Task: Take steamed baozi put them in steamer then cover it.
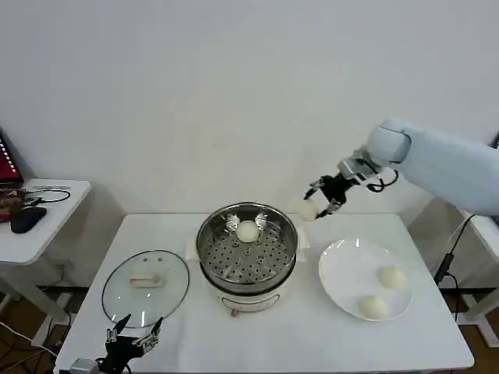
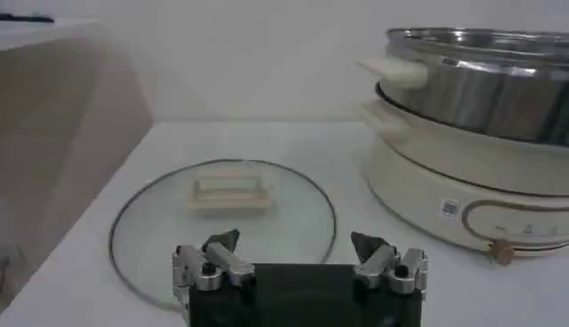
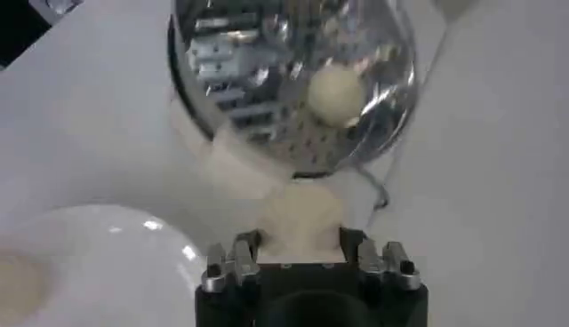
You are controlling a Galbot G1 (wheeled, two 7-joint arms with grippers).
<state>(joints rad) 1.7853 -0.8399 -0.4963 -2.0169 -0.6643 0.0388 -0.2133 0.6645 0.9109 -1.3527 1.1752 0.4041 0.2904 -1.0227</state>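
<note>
We have the right pincer [image 1: 318, 204] clamped on one steamed baozi [image 1: 309, 209], held in the air just beside the steamer [image 1: 247, 253], off its rim on the side toward the plate [image 1: 343, 273]. What the next move turns on, as we judge it: the open tray lies below and ahead of this pincer, toward the robot's left, so the bun has to travel inward over the rim before it is let go. One baozi [image 1: 247, 231] already sits on the perforated tray; two more wait on the plate.

The right wrist view shows the bun between the fingers [image 3: 238, 258] with the tray straight beyond it. The left wrist view shows the left pincer [image 2: 300, 258], fingers apart, low near the desk edge just short of the cover [image 2: 222, 222], lying flat beside the steamer.
</note>
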